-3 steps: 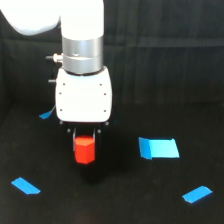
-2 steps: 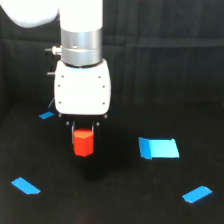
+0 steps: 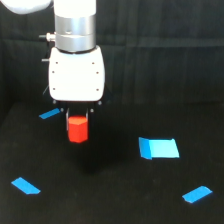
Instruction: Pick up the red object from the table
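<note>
The hand [image 3: 77,121] grips the red object [image 3: 77,129], which hangs beneath it above the bench [image 3: 110,195]. Blue tape strips [image 3: 25,185] and a blue patch [image 3: 159,148] lie well apart, obstructing nothing.

Dim, soft-focus, dark backdrop

A blue rectangular patch [image 3: 159,148] and three blue tape strips [image 3: 25,185] [image 3: 197,194] [image 3: 50,114].

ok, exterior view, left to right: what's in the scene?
Flat blue tape strip low on the left → small blue tape strip further back → red-orange hexagonal block in the white gripper → large blue rectangular patch → blue tape strip low on the right.
</note>
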### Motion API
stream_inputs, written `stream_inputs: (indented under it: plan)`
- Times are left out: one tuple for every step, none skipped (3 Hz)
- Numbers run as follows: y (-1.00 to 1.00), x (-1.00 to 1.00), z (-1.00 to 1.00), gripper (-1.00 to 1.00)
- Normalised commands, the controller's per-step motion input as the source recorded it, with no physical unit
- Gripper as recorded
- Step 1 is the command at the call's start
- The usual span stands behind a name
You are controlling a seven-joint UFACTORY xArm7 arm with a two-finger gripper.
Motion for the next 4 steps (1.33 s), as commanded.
stream_inputs:
  plan:
    - [0.21, 0.14, 0.54, -0.92]
    - [0.12, 0.08, 0.45, -1.0]
    - [0.02, 0.01, 0.54, -0.92]
    - [0.05, -0.06, 0.66, -1.0]
